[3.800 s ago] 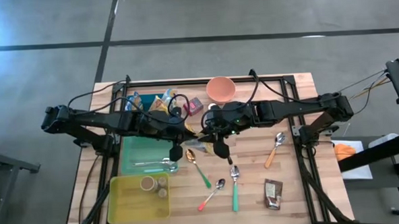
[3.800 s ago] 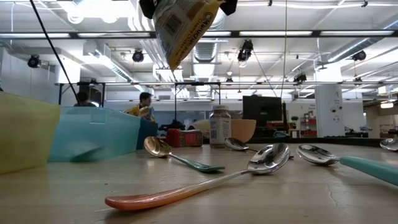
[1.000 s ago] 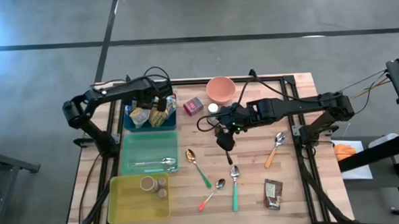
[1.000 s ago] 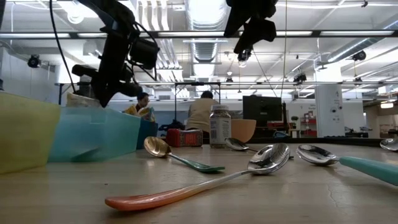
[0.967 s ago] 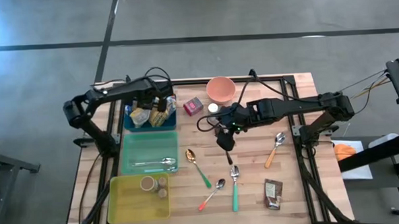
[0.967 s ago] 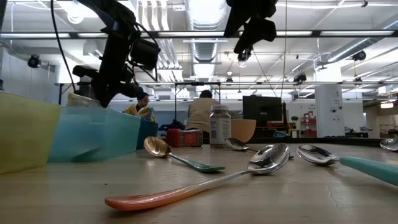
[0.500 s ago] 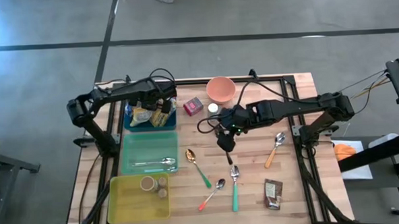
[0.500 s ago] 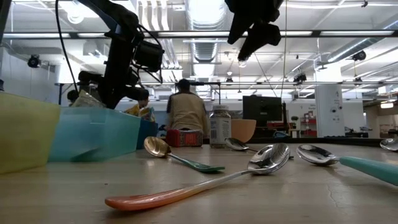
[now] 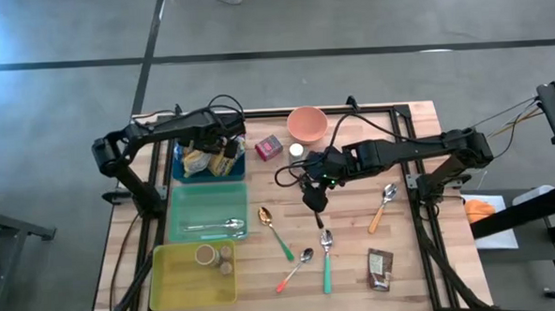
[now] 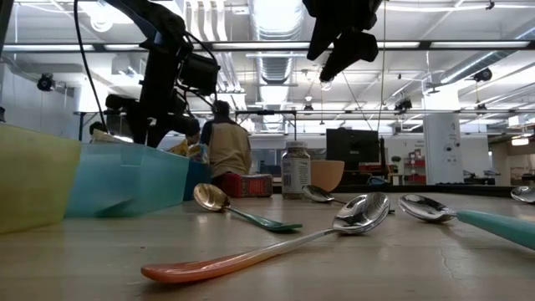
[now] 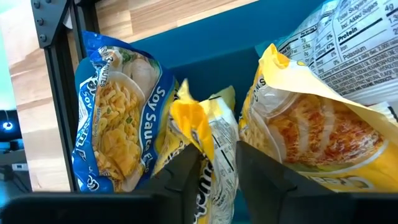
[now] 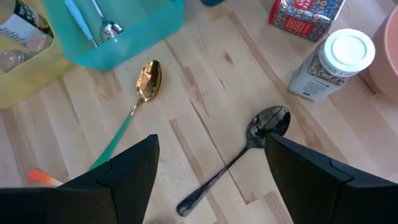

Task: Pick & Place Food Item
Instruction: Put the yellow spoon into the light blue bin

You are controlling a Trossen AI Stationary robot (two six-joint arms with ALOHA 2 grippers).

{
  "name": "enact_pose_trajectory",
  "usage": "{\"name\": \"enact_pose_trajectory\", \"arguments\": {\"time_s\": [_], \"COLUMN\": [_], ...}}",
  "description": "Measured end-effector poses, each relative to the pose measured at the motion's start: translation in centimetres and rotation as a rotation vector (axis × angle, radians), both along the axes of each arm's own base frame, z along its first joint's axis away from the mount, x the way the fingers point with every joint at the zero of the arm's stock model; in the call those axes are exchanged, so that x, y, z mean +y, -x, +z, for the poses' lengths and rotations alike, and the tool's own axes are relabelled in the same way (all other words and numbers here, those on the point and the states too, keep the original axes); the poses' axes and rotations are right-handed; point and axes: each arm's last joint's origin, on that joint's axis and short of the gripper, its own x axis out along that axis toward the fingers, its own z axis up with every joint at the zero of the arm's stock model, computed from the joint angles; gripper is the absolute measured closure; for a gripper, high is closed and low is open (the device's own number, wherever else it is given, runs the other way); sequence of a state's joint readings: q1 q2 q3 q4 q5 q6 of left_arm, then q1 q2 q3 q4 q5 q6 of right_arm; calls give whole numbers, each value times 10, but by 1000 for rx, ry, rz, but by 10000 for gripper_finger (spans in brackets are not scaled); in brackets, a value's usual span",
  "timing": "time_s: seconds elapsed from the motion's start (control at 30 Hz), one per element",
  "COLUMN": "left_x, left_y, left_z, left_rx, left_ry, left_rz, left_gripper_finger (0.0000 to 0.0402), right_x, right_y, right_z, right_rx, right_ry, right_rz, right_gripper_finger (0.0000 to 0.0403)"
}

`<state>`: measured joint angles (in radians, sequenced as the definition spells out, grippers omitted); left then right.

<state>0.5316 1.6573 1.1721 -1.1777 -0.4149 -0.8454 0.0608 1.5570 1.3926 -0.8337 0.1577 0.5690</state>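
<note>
The left tool is seen around the yellow snack packet inside the blue bin; light, crinkly and slippery, it is best gripped at its crimped top edge

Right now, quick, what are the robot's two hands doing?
Left gripper: over the blue bin, fingers around a yellow snack bag; grip cannot be told.
Right gripper: open, empty, above the black spoon.
</note>
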Motion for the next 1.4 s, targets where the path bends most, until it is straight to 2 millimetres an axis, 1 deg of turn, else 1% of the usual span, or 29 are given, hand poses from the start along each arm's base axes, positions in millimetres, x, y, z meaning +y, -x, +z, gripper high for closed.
{"name": "enact_pose_trajectory", "arguments": {"time_s": [0.2, 0.37, 0.5, 0.67, 0.83, 1.03, 1.13, 1.3, 1.4], "left_x": [0, -1, -3, -6, -13, -27, -41, -68, -83], "left_y": [0, 2, 6, 12, 18, 21, 17, 6, -1], "left_z": [1, 7, 15, 29, 42, 60, 70, 90, 97], "left_rx": [3, -19, -34, -93, -194, -339, -434, -600, -679], "left_ry": [11, 1, 2, -6, 52, 137, 142, 85, 74], "left_rz": [-31, -34, -77, -75, -95, -223, -316, -517, -600], "left_gripper_finger": [241, 204, 170, 125, 96, 94, 103, 131, 147], "right_x": [0, 0, 0, 0, 0, -1, -2, -3, -3], "right_y": [0, 0, 0, 0, 1, 8, 13, 22, 28], "right_z": [-1, -1, -1, -1, -2, -6, -9, -14, -16], "right_rx": [2, 2, 2, 5, 12, 76, 126, 217, 270], "right_ry": [2, 2, 2, 0, -18, -49, -43, -65, -80], "right_rz": [0, -1, -1, -5, -34, -101, -148, -234, -292], "right_gripper_finger": [113, 113, 113, 113, 113, 113, 113, 113, 113]}}
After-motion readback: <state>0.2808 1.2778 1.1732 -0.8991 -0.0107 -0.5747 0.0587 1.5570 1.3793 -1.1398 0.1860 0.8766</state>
